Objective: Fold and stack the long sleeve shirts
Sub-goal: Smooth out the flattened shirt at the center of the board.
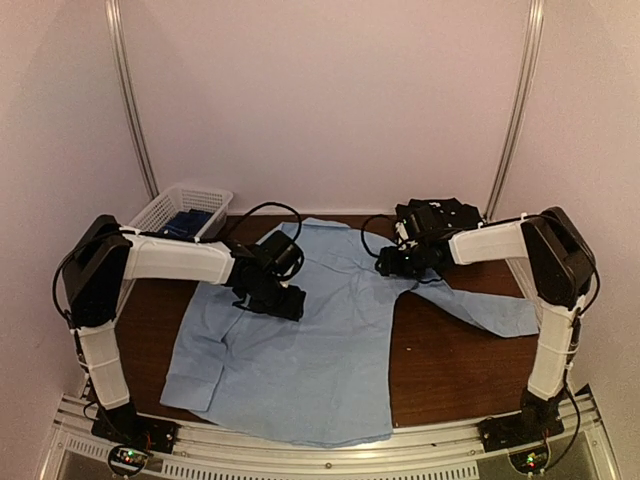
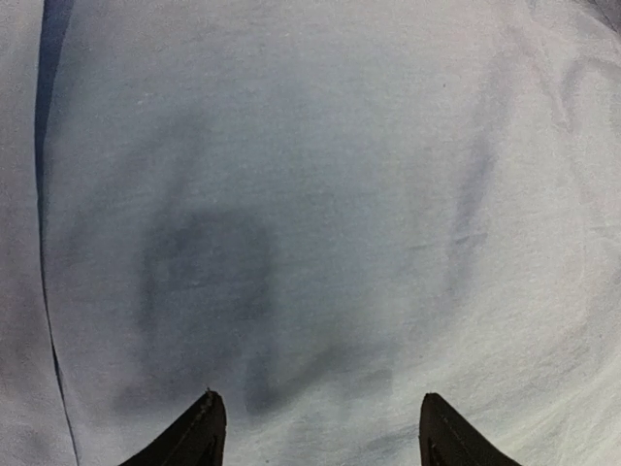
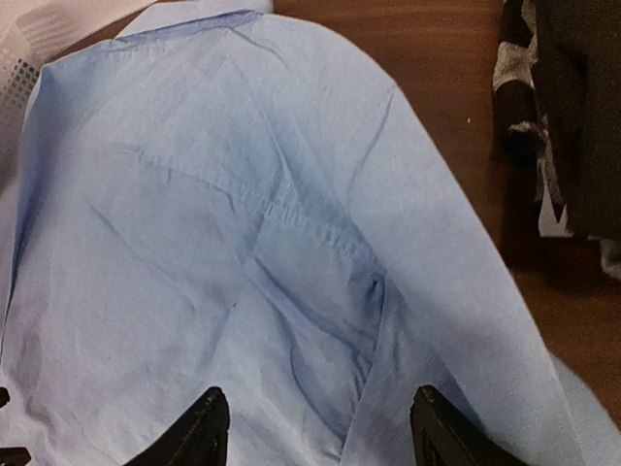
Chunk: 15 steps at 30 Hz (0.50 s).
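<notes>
Light blue shirt (image 1: pixel 300 350) lies spread flat across the middle of the table (image 1: pixel 450 370), covering most of it, with its hem at the near edge and its collar (image 3: pixel 194 19) toward the back. It is back-side up: the right wrist view shows a stitched yoke seam (image 3: pixel 243 194) running across the shoulders. One sleeve (image 1: pixel 490 305) stretches out to the right; the other lies down the left side, its cuff (image 1: pixel 195 385) near the front corner. The cloth is thin and woven, softly creased.

The table is dark brown wood, smooth and bare where the shirt leaves it uncovered. At the back right corner sits a pile of dark shirts (image 1: pixel 440 215), black with grey and white patterned cloth, just beside the blue shoulder but apart from it. At the back left stands a white plastic mesh basket (image 1: pixel 175 205) with something blue inside.

The left gripper (image 2: pixel 318 398) hovers low over the upper left of the shirt, black fingers spread, nothing between them. The right gripper (image 3: pixel 316 393) is over the right shoulder, fingers likewise spread and empty.
</notes>
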Each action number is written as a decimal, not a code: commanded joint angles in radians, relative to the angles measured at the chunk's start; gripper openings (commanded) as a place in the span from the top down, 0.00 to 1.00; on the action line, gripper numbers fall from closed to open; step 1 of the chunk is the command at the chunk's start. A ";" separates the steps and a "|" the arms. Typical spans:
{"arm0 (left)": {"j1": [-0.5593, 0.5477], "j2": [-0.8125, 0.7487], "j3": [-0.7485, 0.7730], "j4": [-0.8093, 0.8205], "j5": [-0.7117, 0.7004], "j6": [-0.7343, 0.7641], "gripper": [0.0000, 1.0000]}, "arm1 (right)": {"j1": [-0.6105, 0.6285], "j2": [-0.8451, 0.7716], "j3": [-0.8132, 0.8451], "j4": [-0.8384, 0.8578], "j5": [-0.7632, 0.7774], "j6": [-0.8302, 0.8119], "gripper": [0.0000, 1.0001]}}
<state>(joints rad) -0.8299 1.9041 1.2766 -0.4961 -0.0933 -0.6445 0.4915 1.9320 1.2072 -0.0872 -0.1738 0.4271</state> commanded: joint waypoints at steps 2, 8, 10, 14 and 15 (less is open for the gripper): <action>0.023 0.007 0.011 0.038 0.012 0.016 0.30 | -0.074 0.121 0.141 -0.056 0.079 -0.015 0.35; 0.029 -0.015 -0.026 0.043 0.010 0.008 0.30 | -0.119 0.220 0.271 -0.131 0.129 -0.065 0.37; 0.040 -0.028 -0.039 0.041 0.004 0.005 0.30 | -0.124 0.243 0.310 -0.168 0.144 -0.089 0.37; 0.086 -0.075 -0.087 0.037 -0.017 0.000 0.30 | -0.121 0.221 0.341 -0.197 0.144 -0.113 0.36; 0.099 -0.091 -0.097 0.031 -0.032 0.000 0.30 | -0.115 0.197 0.334 -0.195 0.141 -0.116 0.36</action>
<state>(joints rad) -0.7837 1.8900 1.2186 -0.4732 -0.0898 -0.6415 0.3698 2.1715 1.5166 -0.2413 -0.0700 0.3527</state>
